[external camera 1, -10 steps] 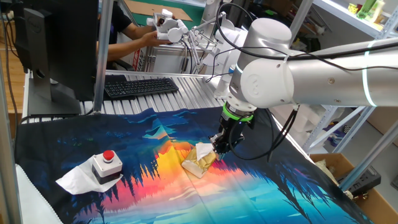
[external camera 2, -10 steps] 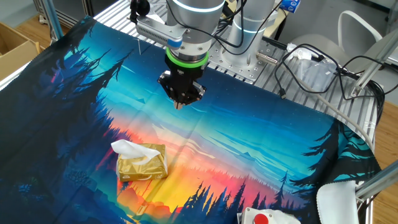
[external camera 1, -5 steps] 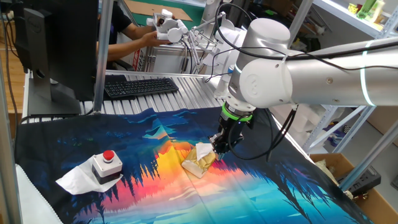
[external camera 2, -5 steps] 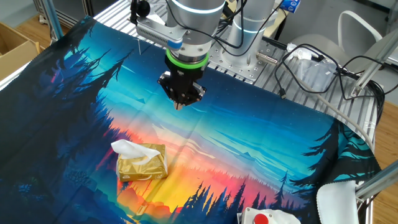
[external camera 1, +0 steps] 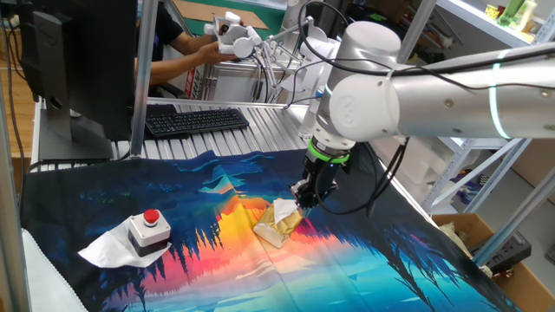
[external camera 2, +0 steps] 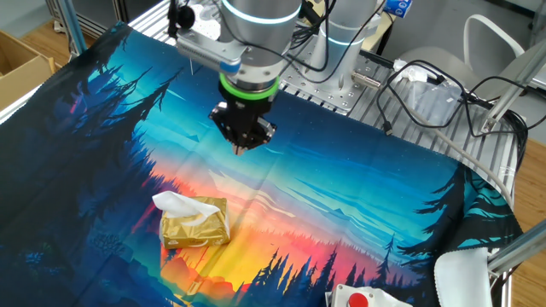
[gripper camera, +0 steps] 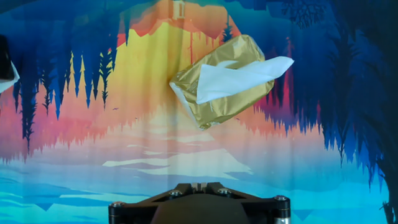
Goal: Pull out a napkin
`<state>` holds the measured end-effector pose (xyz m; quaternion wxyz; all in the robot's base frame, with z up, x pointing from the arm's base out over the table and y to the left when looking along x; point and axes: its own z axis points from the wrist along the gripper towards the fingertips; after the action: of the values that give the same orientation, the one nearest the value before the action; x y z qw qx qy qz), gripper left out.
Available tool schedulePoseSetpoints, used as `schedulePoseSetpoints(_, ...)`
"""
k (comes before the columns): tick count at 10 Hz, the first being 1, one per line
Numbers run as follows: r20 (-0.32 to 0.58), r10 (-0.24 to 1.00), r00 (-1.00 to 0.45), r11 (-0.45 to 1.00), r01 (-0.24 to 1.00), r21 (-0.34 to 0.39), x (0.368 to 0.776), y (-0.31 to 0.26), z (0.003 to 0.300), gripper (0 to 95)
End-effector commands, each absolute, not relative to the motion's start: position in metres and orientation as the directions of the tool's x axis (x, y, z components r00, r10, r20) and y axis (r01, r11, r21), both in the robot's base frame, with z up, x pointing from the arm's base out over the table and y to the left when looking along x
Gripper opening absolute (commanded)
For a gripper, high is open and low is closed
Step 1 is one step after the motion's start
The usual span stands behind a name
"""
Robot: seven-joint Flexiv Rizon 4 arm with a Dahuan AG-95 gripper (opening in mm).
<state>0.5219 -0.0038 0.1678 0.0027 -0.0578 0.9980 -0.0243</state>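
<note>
A: What do we count on the table?

B: We see one gold tissue pack [external camera 2: 195, 223] with one white napkin [gripper camera: 239, 81] sticking out of its top slot. We also see one grey box with a red button [external camera 1: 147, 230] sitting on a loose white tissue [external camera 1: 106, 251], well apart from the pack. One arm [external camera 1: 434, 87], one gripper [external camera 2: 241, 147].

A: Where does the pack lie against the fingers?

B: In the other fixed view the gripper hangs above the cloth, up and to the right of the pack, not touching it. In the hand view the pack sits ahead of the hand, a little right of centre, tilted, the napkin's free end pointing right.

A: And the fingers themselves?

B: They look drawn together to a point with nothing between them, though we cannot tell for certain; the hand view shows only the black base of the hand.

A: The surface and the room?

B: We see a printed cloth [external camera 2: 358, 213], forest silhouettes over a blue-to-orange sunset, spread on a slatted metal table [external camera 1: 225, 139]. Behind it stand a black keyboard [external camera 1: 195, 120], a monitor [external camera 1: 82, 52], cables and shelving, and a person [external camera 1: 178, 52] sits at the far side.
</note>
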Motion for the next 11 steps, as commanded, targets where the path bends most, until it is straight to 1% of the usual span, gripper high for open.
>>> schedulePoseSetpoints(1,0.0,-0.116,-0.993,0.992,-0.115,-0.048,0.528,-0.004,0.166,0.0)
schedulePoseSetpoints(4,0.002,-0.122,-0.993,0.991,-0.122,-0.049,0.538,-0.005,0.165,0.0)
schedulePoseSetpoints(11,0.008,-0.139,-0.99,0.989,-0.139,-0.046,0.582,-0.016,0.163,0.0)
